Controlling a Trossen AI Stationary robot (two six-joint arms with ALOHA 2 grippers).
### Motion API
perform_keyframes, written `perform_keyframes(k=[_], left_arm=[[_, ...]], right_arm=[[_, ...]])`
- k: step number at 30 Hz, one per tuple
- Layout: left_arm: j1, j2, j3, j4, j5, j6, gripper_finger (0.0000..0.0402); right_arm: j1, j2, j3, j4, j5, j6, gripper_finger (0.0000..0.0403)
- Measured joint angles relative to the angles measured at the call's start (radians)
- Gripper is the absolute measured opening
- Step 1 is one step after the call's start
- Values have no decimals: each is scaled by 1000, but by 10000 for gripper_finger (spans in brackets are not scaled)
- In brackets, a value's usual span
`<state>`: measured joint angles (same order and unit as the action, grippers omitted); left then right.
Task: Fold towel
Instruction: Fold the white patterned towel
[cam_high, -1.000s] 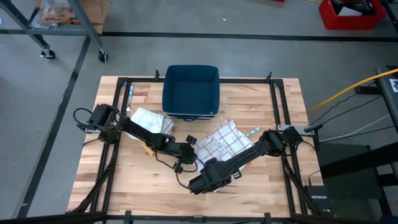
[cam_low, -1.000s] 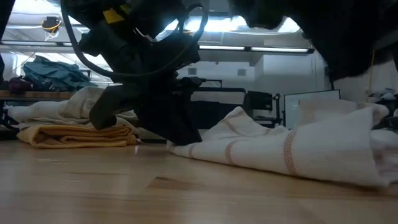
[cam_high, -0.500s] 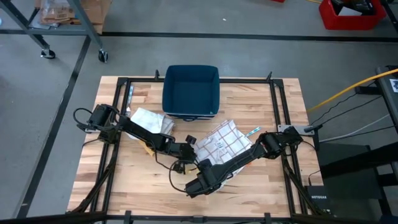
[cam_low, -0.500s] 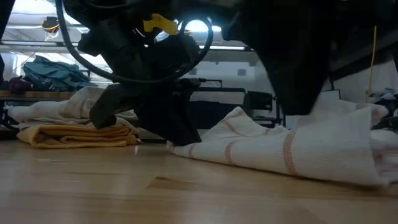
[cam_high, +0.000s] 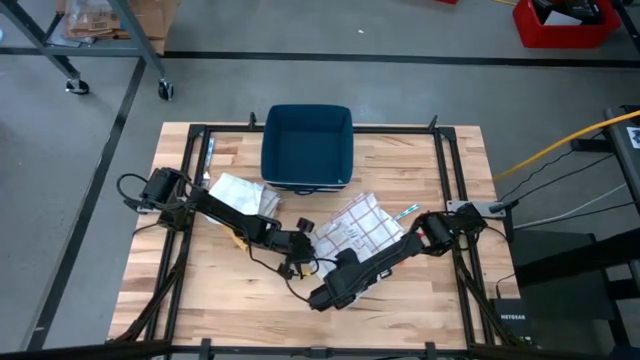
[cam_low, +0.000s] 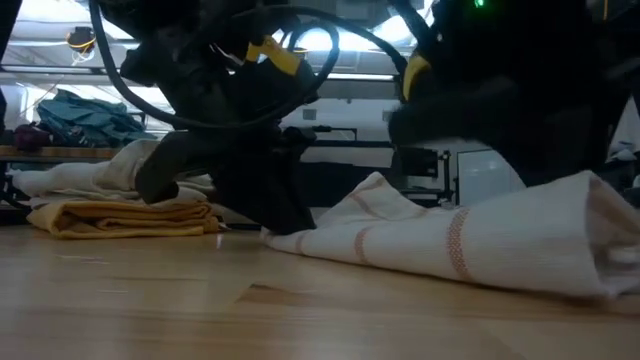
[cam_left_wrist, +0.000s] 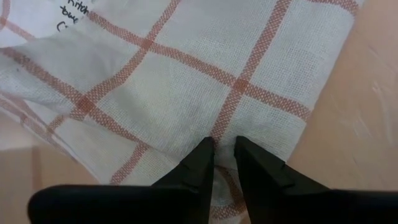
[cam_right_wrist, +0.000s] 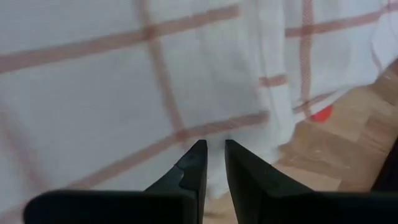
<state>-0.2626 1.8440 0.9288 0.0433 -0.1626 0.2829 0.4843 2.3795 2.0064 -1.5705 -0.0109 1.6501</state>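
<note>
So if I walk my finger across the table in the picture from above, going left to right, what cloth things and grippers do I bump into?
Folded white cloth pile → left gripper, pinching the checked towel's edge → right gripper, pinching it too → checked towel.

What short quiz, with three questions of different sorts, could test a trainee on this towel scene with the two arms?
1. True or false: the checked towel lies inside the blue bin.
2. Multiple choice: on what is the left gripper closed? A) the yellow folded cloth B) the checked towel's edge C) nothing
3. Short answer: in the high view, what lies on the table beside the left arm, near the bin?

Key
1. False: it lies on the table, in front of the bin.
2. B. The right gripper also pinches this towel.
3. A second pale cloth.
</note>
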Motion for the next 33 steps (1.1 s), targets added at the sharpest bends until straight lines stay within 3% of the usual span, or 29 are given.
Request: perform_keyframes(k=[8, 17, 22, 28, 33], left_arm=[[-29, -22, -2, -34, -1, -30, 62], [-86, -212, -5, -105, 6, 19, 62], [-97, -300, -2, -47, 7, 133, 62], [-56, -278, -3, 100, 2, 242, 62], [-20, -264, -4, 146, 3, 282, 62]], right_arm=[[0, 0, -5, -1, -8, 23, 59], [7, -3, 204, -2, -4, -52, 59], [37, -6, 353, 7, 79, -89, 59], [107, -104, 337, -2, 117, -5, 59], [172, -172, 337, -2, 260, -17, 59]])
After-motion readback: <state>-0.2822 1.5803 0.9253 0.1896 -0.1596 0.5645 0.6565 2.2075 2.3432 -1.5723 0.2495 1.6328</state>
